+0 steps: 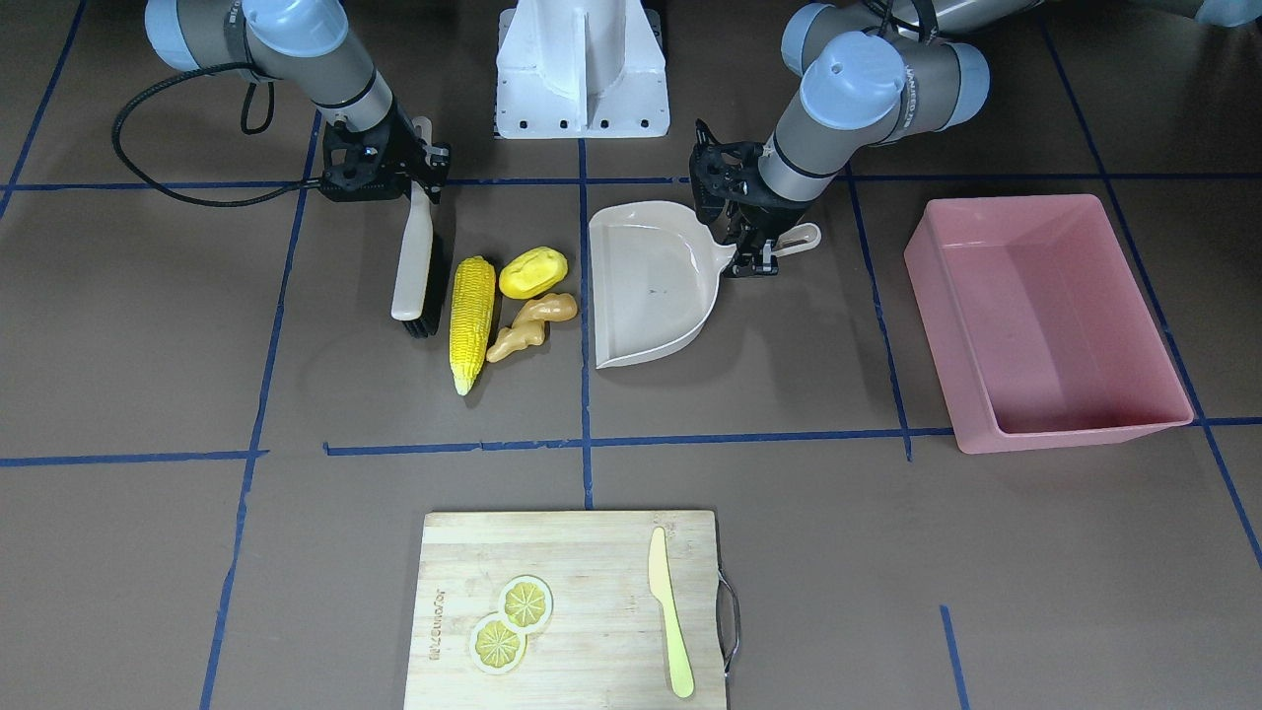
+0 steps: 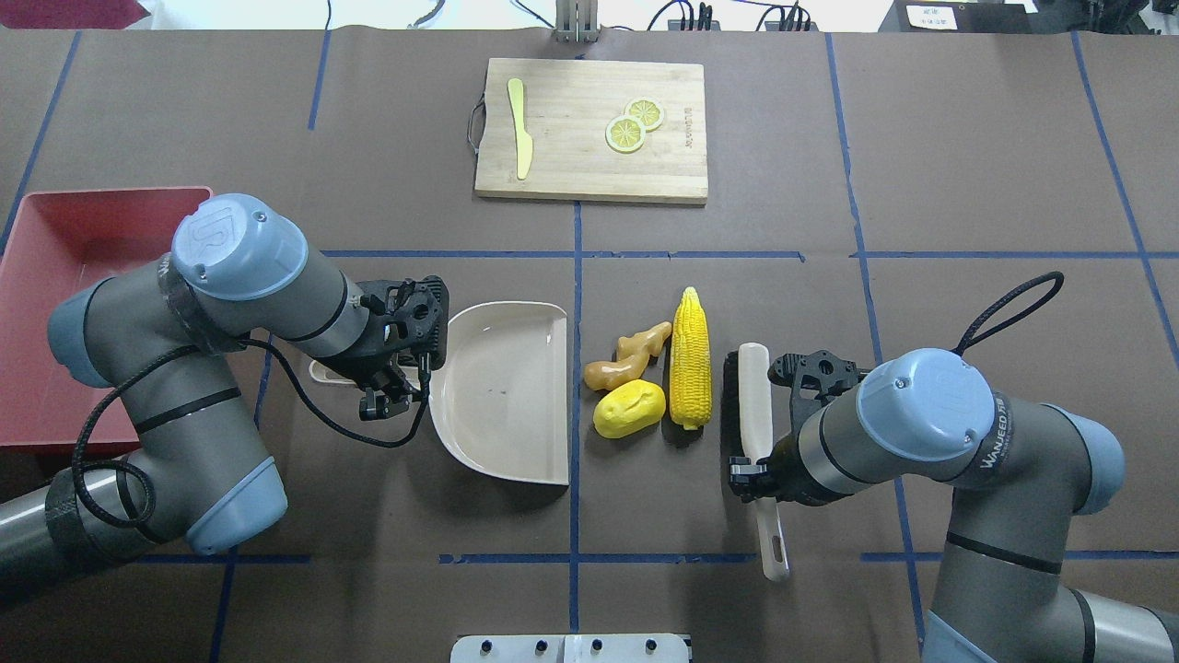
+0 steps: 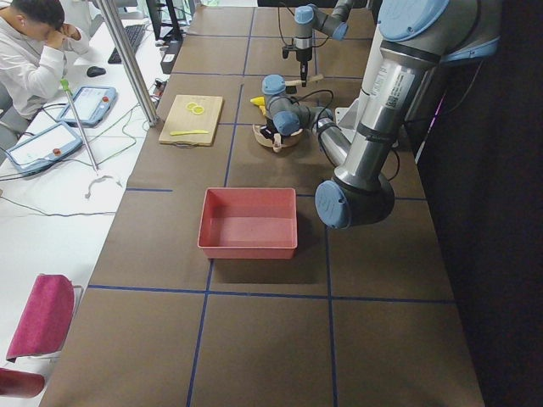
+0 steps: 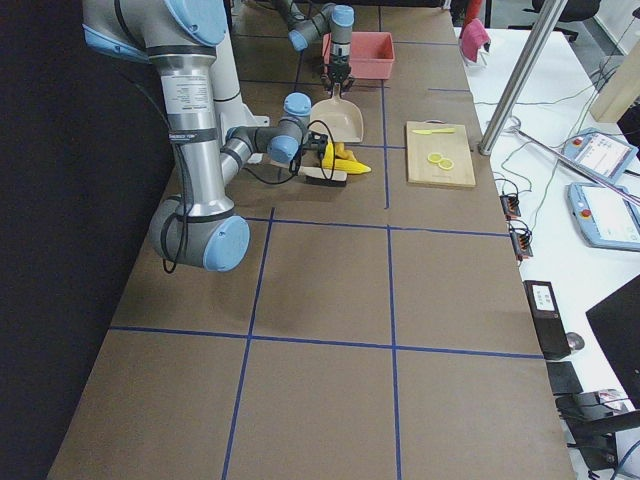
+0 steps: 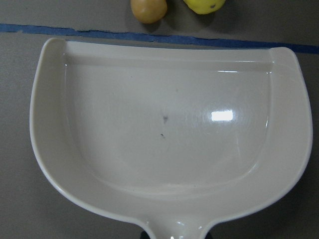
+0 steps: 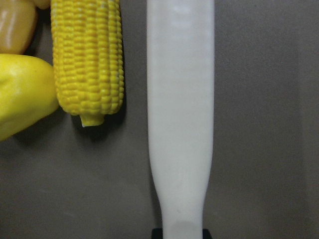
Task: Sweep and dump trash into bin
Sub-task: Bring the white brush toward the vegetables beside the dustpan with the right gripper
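Observation:
The trash lies in a cluster on the table: a yellow corn cob, a lumpy yellow potato and a tan ginger root. A beige dustpan rests flat just left of them, its open edge facing the trash. My left gripper is shut on the dustpan's handle. On the other side of the corn stands a white-handled brush, bristles down, with my right gripper shut on its handle. The pink bin sits at the far left, partly hidden behind my left arm.
A wooden cutting board at the far side carries two lemon slices and a pale yellow knife. Blue tape lines cross the brown table. A person sits at a desk beside the table.

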### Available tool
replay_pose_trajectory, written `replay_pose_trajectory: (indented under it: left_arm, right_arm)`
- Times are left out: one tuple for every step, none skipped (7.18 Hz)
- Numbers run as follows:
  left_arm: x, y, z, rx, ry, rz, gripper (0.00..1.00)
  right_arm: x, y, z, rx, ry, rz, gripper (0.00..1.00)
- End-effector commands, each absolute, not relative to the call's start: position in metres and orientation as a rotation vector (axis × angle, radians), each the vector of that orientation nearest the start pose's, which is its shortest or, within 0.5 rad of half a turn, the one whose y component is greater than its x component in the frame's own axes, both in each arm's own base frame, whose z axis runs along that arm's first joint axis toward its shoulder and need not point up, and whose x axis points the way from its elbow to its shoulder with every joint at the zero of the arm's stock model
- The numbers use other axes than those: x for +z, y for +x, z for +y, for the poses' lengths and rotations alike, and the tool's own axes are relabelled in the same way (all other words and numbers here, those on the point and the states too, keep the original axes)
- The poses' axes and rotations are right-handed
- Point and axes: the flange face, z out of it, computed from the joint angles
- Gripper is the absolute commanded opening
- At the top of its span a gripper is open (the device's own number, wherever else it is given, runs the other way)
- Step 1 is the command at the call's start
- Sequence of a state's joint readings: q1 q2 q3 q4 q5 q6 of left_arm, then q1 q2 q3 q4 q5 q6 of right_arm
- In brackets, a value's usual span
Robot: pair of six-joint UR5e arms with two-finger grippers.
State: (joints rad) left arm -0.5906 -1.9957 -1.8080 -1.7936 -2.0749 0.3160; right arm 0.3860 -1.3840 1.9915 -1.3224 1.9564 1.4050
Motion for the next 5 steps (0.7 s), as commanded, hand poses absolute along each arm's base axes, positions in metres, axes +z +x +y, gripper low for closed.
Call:
replay_pose_trajectory:
  left_arm:
    - [0.286, 0.463, -0.413, 1.403, 0.728, 0.797, 0.00]
    - [0.285, 0.463, -0.413, 1.403, 0.733, 0.798, 0.00]
    - [0.286, 0.463, -0.413, 1.403, 0.730, 0.798, 0.00]
    - [0.286, 0.463, -0.413, 1.403, 0.732, 0.798, 0.00]
    - [0.286, 0.463, -0.413, 1.403, 0.732, 0.798, 0.00]
  right_arm:
    - [0.351, -0.468, -0.291, 0.041, -0.126, -0.889, 0.00]
    - [0.343, -0.470, -0.294, 0.044, -0.111, -0.901, 0.00]
    - [0.334, -0.475, -0.298, 0.046, -0.086, -0.913, 0.00]
    - [0.328, -0.480, -0.300, 0.041, -0.078, -0.921, 0.00]
    - [0.325, -0.484, -0.299, 0.035, -0.072, -0.924, 0.00]
